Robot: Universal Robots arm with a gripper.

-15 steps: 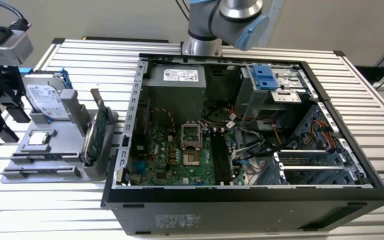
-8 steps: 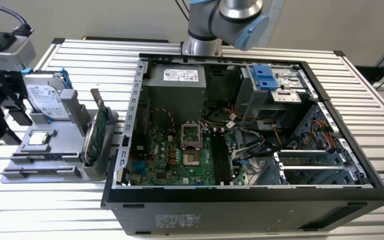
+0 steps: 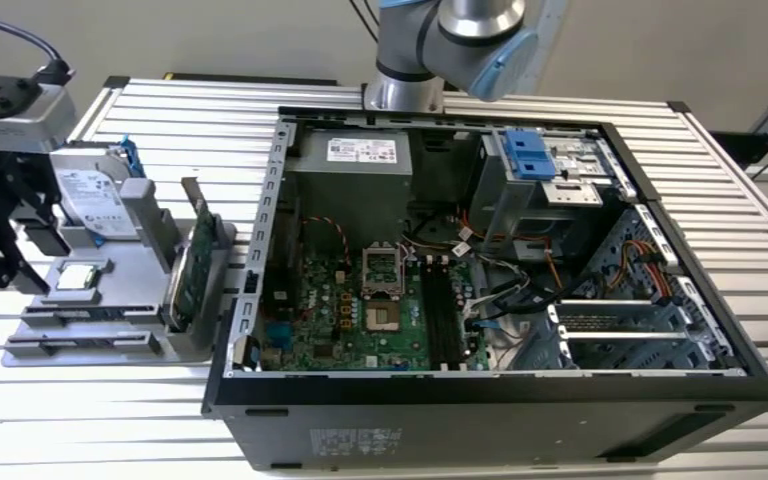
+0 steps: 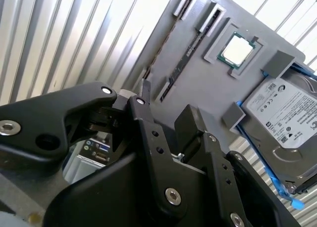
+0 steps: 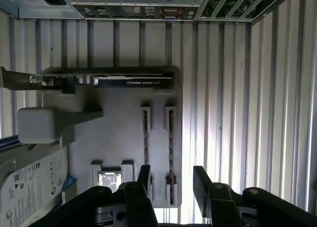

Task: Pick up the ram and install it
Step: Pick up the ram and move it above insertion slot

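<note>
pincer [image 5: 172, 185] over the near end of the grey tray [image 5: 119, 128], at the exterior view's left, well apart from the open computer case [image 3: 491, 425]; fingers [image 5: 144, 177] spread wide, nothing between them, holding nothing; ram [image 5: 171, 148] stands edge-up in its slot on the tray, in line with the gap between the fingers in the first wrist view, cannot tell if the tips touch it; second slim stick [image 5: 145, 138] in the parallel slot just beside it, on the processor side; processor chip [image 5: 110, 180] sits flat in its pocket near the sticks; hard drive with blue rails [image 4: 282, 123] leans in its holder at the tray's edge; expansion card [image 5: 131, 81] upright on edge across the tray's far end, nearest the case; tray and case both on the slatted metal surface [image 3: 91, 425]; ram not picked up, not installed
</note>
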